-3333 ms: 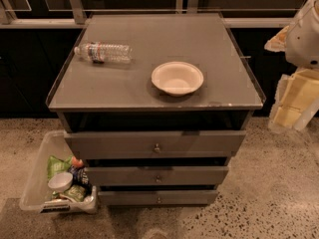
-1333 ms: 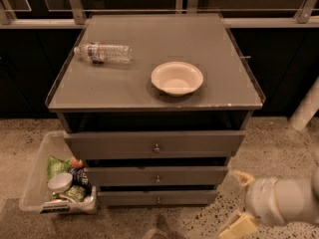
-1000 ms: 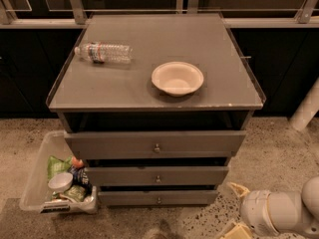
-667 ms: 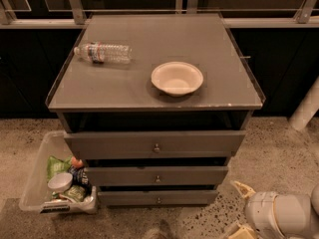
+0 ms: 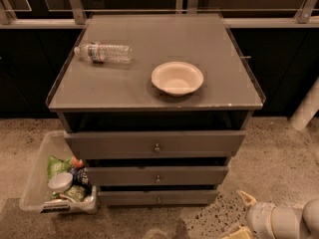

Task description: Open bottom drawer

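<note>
The bottom drawer (image 5: 157,197) is the narrowest grey front of three, lowest on the cabinet, with a tiny round metal knob (image 5: 159,200) at its centre. Its front stands out least, less than the two drawers above it. My gripper (image 5: 244,218) is at the lower right, low over the floor, to the right of and a little below the bottom drawer, apart from it. Its pale yellow fingertips (image 5: 246,197) point left and the white wrist (image 5: 274,220) runs off to the right.
The middle drawer (image 5: 157,175) and the top drawer (image 5: 155,144) stick out further. A white bowl (image 5: 177,77) and a lying water bottle (image 5: 103,52) are on the cabinet top. A clear bin (image 5: 42,176) with snacks stands on the floor at the left. A white pole (image 5: 306,107) is at the right.
The arm came down from the upper right to the floor at the lower right, then drifted slightly right and lower. The drawers have not moved.
</note>
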Controlling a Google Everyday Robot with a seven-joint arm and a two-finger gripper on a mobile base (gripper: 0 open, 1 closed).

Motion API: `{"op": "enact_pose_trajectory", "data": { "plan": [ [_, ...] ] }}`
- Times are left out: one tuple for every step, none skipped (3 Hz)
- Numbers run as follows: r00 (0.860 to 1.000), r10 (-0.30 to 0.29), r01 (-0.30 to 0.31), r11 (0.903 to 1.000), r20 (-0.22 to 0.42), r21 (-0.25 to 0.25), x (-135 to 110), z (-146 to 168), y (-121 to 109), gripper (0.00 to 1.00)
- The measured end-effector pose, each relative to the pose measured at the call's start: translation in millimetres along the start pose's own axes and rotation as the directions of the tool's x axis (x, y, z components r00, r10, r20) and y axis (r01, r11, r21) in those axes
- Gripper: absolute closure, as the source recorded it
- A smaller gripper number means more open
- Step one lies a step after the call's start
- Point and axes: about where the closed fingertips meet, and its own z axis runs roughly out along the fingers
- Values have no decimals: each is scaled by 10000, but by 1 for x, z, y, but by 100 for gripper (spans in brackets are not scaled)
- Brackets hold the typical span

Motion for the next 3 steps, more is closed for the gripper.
{"op": "enact_pose_trajectory", "data": {
  "plan": [
    [9981, 572, -573, 9984, 248, 11, 27, 35, -22, 0],
    [9965, 774, -771, 9970, 320, -110, 35, 46, -23, 0],
    [9977, 670, -671, 9970, 37, 381, 36, 43, -22, 0]
  ]
}}
